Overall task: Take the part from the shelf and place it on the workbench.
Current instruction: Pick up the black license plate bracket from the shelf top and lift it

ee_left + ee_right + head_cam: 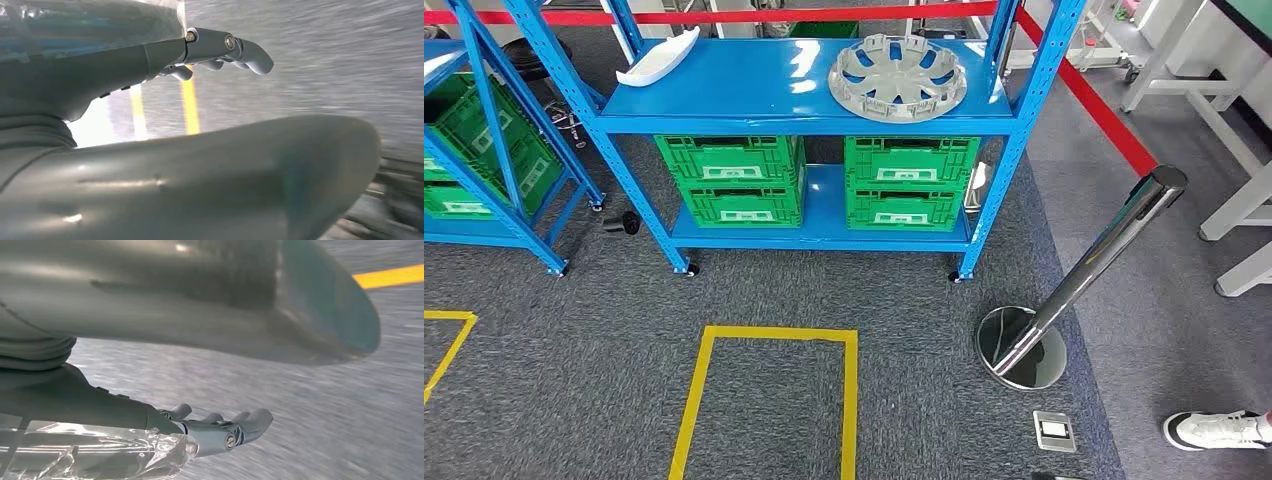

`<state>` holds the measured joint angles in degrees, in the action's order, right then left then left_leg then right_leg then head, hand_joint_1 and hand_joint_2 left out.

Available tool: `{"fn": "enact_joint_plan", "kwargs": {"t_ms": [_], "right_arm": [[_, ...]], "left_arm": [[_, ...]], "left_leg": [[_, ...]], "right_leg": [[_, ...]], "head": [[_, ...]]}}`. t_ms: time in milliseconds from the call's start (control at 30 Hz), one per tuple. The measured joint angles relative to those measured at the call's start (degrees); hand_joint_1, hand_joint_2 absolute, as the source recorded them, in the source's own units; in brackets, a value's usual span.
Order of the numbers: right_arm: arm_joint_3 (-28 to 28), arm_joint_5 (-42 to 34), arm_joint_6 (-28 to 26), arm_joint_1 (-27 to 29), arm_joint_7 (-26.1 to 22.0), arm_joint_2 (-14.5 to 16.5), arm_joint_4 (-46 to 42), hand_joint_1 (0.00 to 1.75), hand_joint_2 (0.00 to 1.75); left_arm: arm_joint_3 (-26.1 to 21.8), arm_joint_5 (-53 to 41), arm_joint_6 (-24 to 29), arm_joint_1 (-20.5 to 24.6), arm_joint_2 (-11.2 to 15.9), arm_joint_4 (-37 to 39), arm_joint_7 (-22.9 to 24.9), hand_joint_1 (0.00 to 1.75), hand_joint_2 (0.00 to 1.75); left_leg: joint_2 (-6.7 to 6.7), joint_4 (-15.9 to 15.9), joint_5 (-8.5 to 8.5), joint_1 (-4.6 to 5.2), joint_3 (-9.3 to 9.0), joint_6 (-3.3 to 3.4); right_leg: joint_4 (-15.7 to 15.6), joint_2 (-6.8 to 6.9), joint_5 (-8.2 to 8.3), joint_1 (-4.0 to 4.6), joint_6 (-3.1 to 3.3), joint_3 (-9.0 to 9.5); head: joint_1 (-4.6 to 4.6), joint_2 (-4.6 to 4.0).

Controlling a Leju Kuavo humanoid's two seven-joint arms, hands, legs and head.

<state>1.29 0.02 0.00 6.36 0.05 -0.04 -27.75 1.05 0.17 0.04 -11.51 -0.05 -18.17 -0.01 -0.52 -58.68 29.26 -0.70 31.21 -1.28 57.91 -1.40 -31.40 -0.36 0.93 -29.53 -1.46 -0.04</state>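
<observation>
On the blue shelf (754, 122) a round grey wheel-cover part (897, 76) lies on the right of the upper board, and a white curved part (659, 58) lies at its left. In the left wrist view my left hand (220, 50) hangs over grey carpet, fingers stretched out and apart, holding nothing. The right wrist view has my right hand (220, 427) over the carpet the same way, fingers extended and empty. Both hands are far from the shelf.
Green crates (736, 178) fill the lower shelf board. A second blue rack (484, 140) with green crates stands at left. A chrome barrier post (1074, 280) with red tape (1104, 110) stands at right, white table legs (1239, 205) beyond. A yellow taped rectangle (769, 400) marks the carpet; a person's shoe (1219, 430) is at lower right.
</observation>
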Motion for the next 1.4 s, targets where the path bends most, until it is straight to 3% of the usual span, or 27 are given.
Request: {"fn": "enact_joint_plan", "kwargs": {"t_ms": [133,200,267,300,333,400,467,567,667,700,767,800,833,867,933,967,1033,1133,1200,1267,1300,1333,1367,1400], "right_arm": [[0.05,0.0,0.02,5.0,0.14,0.13,3.39,0.0,0.0],[0.04,0.0,0.01,8.01,0.2,0.06,6.23,0.0,0.0],[0.02,0.0,0.0,10.39,0.26,-0.06,9.0,0.0,0.0],[0.02,0.0,0.0,11.32,0.29,-0.09,10.12,0.0,0.0],[0.02,0.0,0.0,11.89,0.31,-0.12,10.91,0.0,0.0],[0.02,0.0,0.0,11.6,0.26,-0.15,11.64,0.0,0.0],[0.03,0.0,0.01,9.31,0.13,-0.18,11.34,0.0,0.0],[0.04,0.0,0.01,4.53,-0.08,-0.13,8.84,0.0,0.0],[0.0,0.0,0.0,0.02,-0.21,0.0,4.93,0.0,0.0],[-0.03,0.0,0.0,-1.34,-0.26,0.04,3.59,0.0,0.0],[-0.08,0.0,0.0,-3.64,-0.3,0.04,1.25,0.0,0.0],[-0.09,0.0,0.0,-4.58,-0.29,0.04,0.15,0.0,0.0],[-0.09,0.0,0.0,-5.18,-0.28,0.04,-0.87,0.0,0.0],[-0.09,0.0,0.0,-5.47,-0.28,0.05,-1.61,0.0,0.0],[-0.11,0.0,-0.01,-4.8,-0.23,0.05,-2.28,0.0,0.0],[-0.14,0.0,-0.02,-3.91,-0.18,0.03,-2.09,0.0,0.0],[-0.18,0.0,-0.04,-1.38,-0.01,-0.02,-1.02,0.0,0.0],[-0.15,0.0,0.02,3.19,0.14,0.07,1.87,0.0,0.0],[-0.14,0.0,0.02,6.47,0.15,0.08,4.61,0.0,0.0],[-0.15,0.0,0.01,9.4,0.2,-0.03,7.63,0.0,0.0],[-0.15,0.0,0.0,10.57,0.25,-0.08,8.95,0.0,0.0],[-0.15,0.0,0.0,11.44,0.29,-0.12,10.01,0.0,0.0],[-0.16,0.0,0.0,11.9,0.31,-0.13,10.78,0.0,0.0],[-0.16,0.0,0.0,11.89,0.3,-0.14,11.23,0.0,0.0]], "left_arm": [[0.0,-0.01,-0.01,4.96,-0.13,-3.77,-0.15,0.0,0.0],[0.0,-0.01,-0.01,8.19,-0.16,-6.76,-0.21,0.0,0.0],[0.0,-0.02,0.01,10.64,-0.09,-9.37,-0.25,0.0,0.0],[0.0,-0.02,0.02,11.35,-0.05,-10.42,-0.25,0.0,0.0],[0.0,-0.01,0.03,11.67,-0.03,-11.23,-0.25,0.0,0.0],[0.0,0.0,0.03,11.19,-0.01,-11.99,-0.19,0.0,0.0],[0.0,0.0,0.01,9.24,-0.12,-11.66,-0.1,0.0,0.0],[0.0,0.0,-0.02,4.74,-0.32,-9.26,0.06,0.0,0.0],[0.01,-0.01,-0.02,-0.02,-0.49,-5.61,0.25,0.0,0.0],[0.01,-0.01,0.0,-1.24,-0.47,-4.3,0.27,0.0,0.0],[0.0,0.0,0.03,-3.29,-0.3,-1.57,0.33,0.0,0.0],[0.0,0.0,0.03,-4.32,-0.17,-0.41,0.34,0.0,0.0],[0.0,0.0,0.03,-5.23,-0.08,0.69,0.37,0.0,0.0],[0.0,0.0,0.03,-5.84,0.0,1.45,0.39,0.0,0.0],[-0.01,-0.01,0.04,-5.44,0.08,2.13,0.32,0.0,0.0],[-0.01,-0.01,0.04,-4.41,0.08,2.0,0.21,0.0,0.0],[0.0,-0.01,0.01,-1.49,0.03,0.97,0.02,0.0,0.0],[0.01,-0.02,-0.02,3.05,-0.19,-2.3,-0.12,0.0,0.0],[0.0,-0.02,-0.02,6.4,-0.27,-5.26,-0.18,0.0,0.0],[0.0,-0.02,0.01,9.5,-0.23,-8.16,-0.25,0.0,0.0],[-0.01,-0.02,0.03,10.56,-0.2,-9.4,-0.26,0.0,0.0],[-0.01,-0.02,0.04,11.21,-0.14,-10.46,-0.26,0.0,0.0],[-0.02,-0.02,0.04,11.45,-0.1,-11.24,-0.26,0.0,0.0],[-0.02,-0.02,0.04,11.33,-0.07,-11.7,-0.23,0.0,0.0]], "left_leg": [[-0.12,0.63,0.05,-0.04,-0.22,1.09],[-0.21,0.97,0.16,-0.17,-0.61,1.68],[-0.43,0.98,0.5,-0.04,-0.87,2.01],[-0.59,0.98,0.71,0.06,-1.11,2.07],[-0.73,0.98,0.95,0.16,-1.44,2.07],[-0.78,1.0,1.56,0.34,-2.35,1.94],[-0.45,1.08,2.32,0.47,-2.83,1.59],[-0.03,1.41,2.99,0.31,-3.13,0.83],[0.15,0.49,4.08,0.31,-3.57,0.0],[0.15,-1.84,5.31,0.25,-2.6,-0.29],[0.16,-9.29,8.28,0.01,1.52,-0.79],[0.18,-12.35,8.94,-0.08,3.51,-0.99],[0.18,-13.53,8.37,-0.13,4.66,-1.12],[0.19,-12.47,6.56,-0.16,4.82,-1.19],[0.22,-5.9,1.43,-0.15,2.86,-1.16],[0.27,-2.7,-0.19,-0.08,1.63,-0.98],[0.37,0.02,-0.72,0.17,0.4,-0.17],[0.31,0.47,-0.28,0.18,0.26,1.08],[-0.05,0.78,-0.11,0.0,0.0,1.71],[-0.67,0.8,0.28,0.05,-0.3,2.07],[-0.97,0.79,0.52,0.1,-0.57,2.13],[-1.17,0.79,0.84,0.17,-0.98,2.14],[-1.3,0.79,1.2,0.25,-1.52,2.1],[-1.34,0.8,1.6,0.33,-2.14,2.03]], "right_leg": [[0.83,0.24,-0.76,-0.17,-0.82,-0.08],[6.31,0.48,-3.38,-0.2,-1.2,-2.9],[14.17,0.71,-6.08,-0.21,-1.31,-7.65],[16.47,0.81,-6.18,-0.2,-1.26,-9.37],[16.58,0.87,-5.05,-0.17,-1.12,-10.03],[10.63,0.97,-0.23,0.04,-0.46,-8.21],[3.71,1.31,2.75,0.45,0.41,-5.05],[1.07,1.52,2.52,0.98,1.07,-3.57],[-0.52,1.22,2.66,0.6,1.54,-2.25],[-0.99,1.17,2.67,0.38,1.66,-1.66],[-1.25,0.96,2.27,0.24,1.85,-0.92],[-1.21,0.7,1.95,0.21,1.87,-0.61],[-1.16,0.32,1.57,0.18,1.83,-0.19],[-1.14,-0.06,1.18,0.13,1.73,0.35],[-1.14,-0.4,0.25,0.02,1.27,1.57],[-1.08,-0.27,-0.25,0.06,0.93,1.99],[-1.12,0.12,-0.92,0.2,0.32,2.31],[-0.85,0.32,-1.63,0.14,-0.42,2.4],[3.3,0.51,-3.72,0.07,-0.91,0.39],[11.47,0.73,-6.69,0.06,-1.09,-4.49],[14.83,0.81,-7.33,0.06,-1.08,-6.88],[16.48,0.86,-6.87,0.07,-0.98,-8.51],[15.8,0.89,-5.14,0.1,-0.79,-9.02],[13.1,0.93,-2.53,0.16,-0.47,-8.46]], "head": [[0.4,0.0],[0.82,0.0],[1.18,0.0],[1.26,0.0],[1.33,0.0],[1.45,0.0],[1.45,0.0],[1.42,0.0],[1.2,0.0],[0.98,0.0],[0.66,0.0],[0.59,0.0],[0.51,0.0],[0.38,0.0],[0.01,0.0],[-0.15,-0.01],[-0.14,-0.01],[0.28,0.0],[0.56,0.0],[1.01,0.0],[1.17,0.0],[1.28,0.0],[1.35,0.0],[1.41,0.0]]}}
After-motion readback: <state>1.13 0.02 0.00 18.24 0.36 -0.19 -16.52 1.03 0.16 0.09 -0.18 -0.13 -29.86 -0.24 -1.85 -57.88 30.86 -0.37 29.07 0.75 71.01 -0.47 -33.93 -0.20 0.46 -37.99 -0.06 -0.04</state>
